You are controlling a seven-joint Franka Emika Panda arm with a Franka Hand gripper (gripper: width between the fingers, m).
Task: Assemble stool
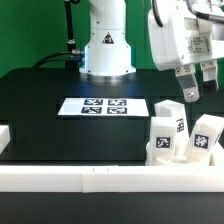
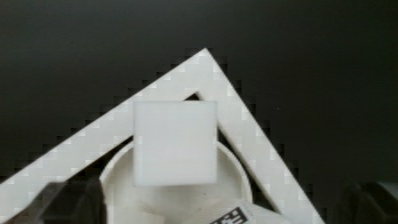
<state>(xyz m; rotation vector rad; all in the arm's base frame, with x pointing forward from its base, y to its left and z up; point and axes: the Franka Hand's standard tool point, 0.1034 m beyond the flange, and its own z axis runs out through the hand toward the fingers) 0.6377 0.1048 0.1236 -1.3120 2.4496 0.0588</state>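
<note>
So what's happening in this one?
A single arm is partway through building a stool. Its gripper hangs above the white legs standing by the border rail on the exterior view's right. It grips no part. The marker board lies mid-table. The seat is visible under the legs.

This place looks like a robotics lab. A white robot arm (image 1: 107, 45) is bolted at the far edge of a black bench (image 1: 50, 110), with cables behind it. A marker board (image 1: 104, 106) lies flat in the middle, and white border rails (image 1: 100, 176) run along the near edge.
</note>
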